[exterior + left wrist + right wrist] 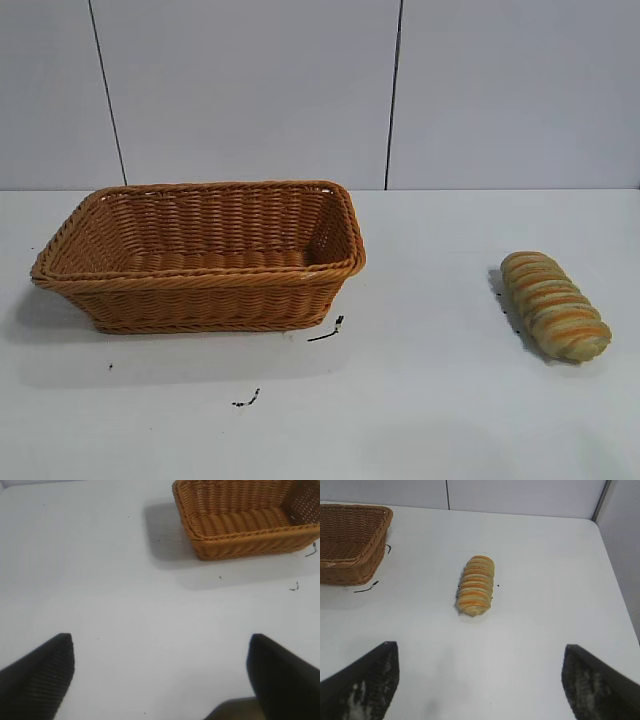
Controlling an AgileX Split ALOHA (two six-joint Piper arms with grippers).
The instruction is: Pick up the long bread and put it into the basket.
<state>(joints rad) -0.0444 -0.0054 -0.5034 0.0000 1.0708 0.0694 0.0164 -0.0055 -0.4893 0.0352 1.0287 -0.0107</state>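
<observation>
The long bread point(555, 305) lies on the white table point(430, 400), well apart from the basket point(200, 255) and on the right-arm side. It is an elongated oval loaf, tan-beige, with raised orange-brown ridges running crosswise along its whole length. Its far end points toward the back wall.

The basket is rectangular woven wicker, orange-brown, with flared sides and a thick braided rim. Its interior shows only the woven floor. No lettering or label is visible on either item. A few small dark marks point(327, 332) sit on the table just in front of the basket.

The right gripper point(480, 680) hovers above the table with its dark ribbed fingers point(365, 682) spread wide, holding nothing; the loaf lies ahead of it. The left gripper point(160, 675) hovers likewise, spread wide and empty, near the basket.
</observation>
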